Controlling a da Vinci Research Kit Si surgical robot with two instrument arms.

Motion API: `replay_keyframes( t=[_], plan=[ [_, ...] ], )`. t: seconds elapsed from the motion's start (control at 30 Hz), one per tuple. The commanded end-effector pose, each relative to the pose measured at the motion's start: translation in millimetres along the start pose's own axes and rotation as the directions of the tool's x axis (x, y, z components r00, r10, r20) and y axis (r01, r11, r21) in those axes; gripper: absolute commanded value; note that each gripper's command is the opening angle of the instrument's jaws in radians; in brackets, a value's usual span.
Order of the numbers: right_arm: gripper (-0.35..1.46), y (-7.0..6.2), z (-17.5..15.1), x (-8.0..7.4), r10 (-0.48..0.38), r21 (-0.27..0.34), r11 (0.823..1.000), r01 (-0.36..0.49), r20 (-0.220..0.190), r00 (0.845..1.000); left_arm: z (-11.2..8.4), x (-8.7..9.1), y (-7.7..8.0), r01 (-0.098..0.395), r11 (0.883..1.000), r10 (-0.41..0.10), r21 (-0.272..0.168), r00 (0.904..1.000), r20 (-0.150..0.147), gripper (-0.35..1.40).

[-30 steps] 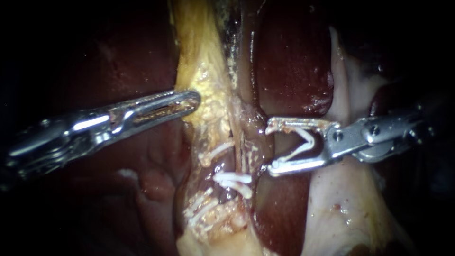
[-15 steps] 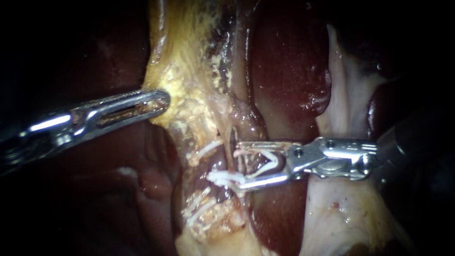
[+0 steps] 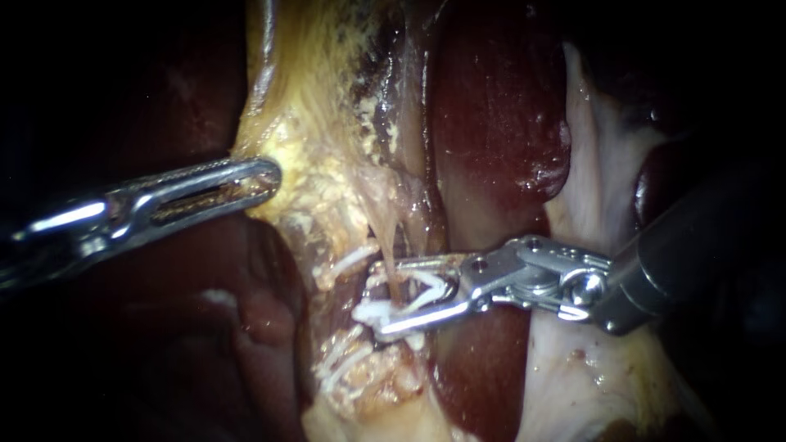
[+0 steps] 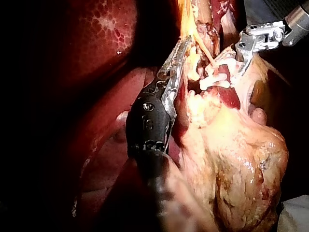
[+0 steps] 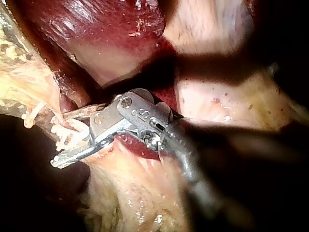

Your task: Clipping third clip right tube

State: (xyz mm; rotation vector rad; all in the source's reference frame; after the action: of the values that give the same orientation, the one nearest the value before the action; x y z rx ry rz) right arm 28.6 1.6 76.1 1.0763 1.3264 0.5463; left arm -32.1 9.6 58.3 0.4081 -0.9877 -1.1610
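The right instrument (image 3: 383, 296) reaches in across a dark red lobe of the liver (image 3: 499, 115). Pale tissue (image 3: 589, 205) lies beside and beneath its shaft. Its jaws stand well apart, and a white loaded clip (image 3: 438, 286) sits between them with one leg against each jaw, so they grip the clip and nothing else.

The right tube (image 3: 391, 266), a thin tan strand, runs straight through the gap between the jaws and across the mouth of the loaded clip. One jaw passes on either side of it. Whether the clip's legs touch the strand cannot be told.

The space around the jaws is crowded. White placed clips (image 3: 368, 312) lie right against the tip of the lower jaw, and another sits just beyond the tip of the upper jaw on the neighbouring strand. A lower cluster of clips (image 3: 342, 360) lies past the lower jaw in crumbly yellow tissue. In the right wrist view these white pieces bunch directly ahead of the jaw tips and hide part of the tube.

The left instrument (image 3: 266, 178) is well apart from the right one, on the far side of the tube. Its long slotted jaws lie together, clamped on the edge of the yellow fatty tissue (image 3: 327, 188). That tissue stretches taut from them toward the tube. In the left wrist view, the clips and the right instrument's jaws sit to the right of and a little below its tip.
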Motion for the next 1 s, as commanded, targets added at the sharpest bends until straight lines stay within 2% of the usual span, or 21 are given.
replay_keyframes(
  t=[0.03, 0.17, 0.4, 0.53, 0.63, 0.8, 0.87, 1.0],
  plan=[
    [0.5, -0.1, 0.2, 0.3, 0.009, 0.009, 1.0, -0.009, -0.007, 1.0, 0.1, 0.1, 0.2, 0.001, 1.0, -0.001, 0.0, 1.0, 0.0, -0.35],
    [0.49, 0.1, 1.1, 0.9, 0.019, 0.036, 0.999, -0.018, -0.026, 0.999, 0.3, 0.1, 0.4, 0.001, 1.0, -0.001, 0.0, 1.0, 0.0, -0.35],
    [0.5, 1.3, 3.8, 1.7, 0.042, 0.059, 0.997, -0.038, -0.055, 0.998, 0.6, 0.1, 0.5, 0.0, 1.0, 0.0, -0.001, 1.0, 0.001, -0.35],
    [0.5, 1.4, 3.8, 2.3, 0.051, 0.06, 0.997, -0.047, -0.063, 0.997, 0.6, 0.2, 0.5, 0.0, 1.0, 0.0, -0.001, 1.0, 0.001, -0.35],
    [0.5, 1.3, 2.7, 3.8, 0.061, 0.05, 0.997, -0.057, -0.078, 0.995, 0.6, 0.2, 0.5, 0.0, 1.0, 0.0, -0.001, 1.0, 0.001, -0.35],
    [0.48, 1.1, 1.0, 6.3, 0.078, 0.044, 0.996, -0.073, -0.127, 0.989, 0.7, 0.2, 0.6, 0.0, 1.0, 0.0, -0.001, 1.0, 0.001, -0.35],
    [0.46, 1.2, 0.8, 6.6, 0.116, 0.034, 0.993, -0.112, -0.136, 0.984, 0.8, 0.2, 0.6, 0.0, 1.0, 0.0, -0.001, 1.0, 0.001, -0.35],
    [0.41, 1.5, 1.0, 6.5, 0.214, 0.041, 0.977, -0.21, -0.137, 0.967, 0.9, 0.2, 0.6, 0.0, 1.0, 0.0, -0.002, 1.0, 0.002, -0.35]
  ],
)
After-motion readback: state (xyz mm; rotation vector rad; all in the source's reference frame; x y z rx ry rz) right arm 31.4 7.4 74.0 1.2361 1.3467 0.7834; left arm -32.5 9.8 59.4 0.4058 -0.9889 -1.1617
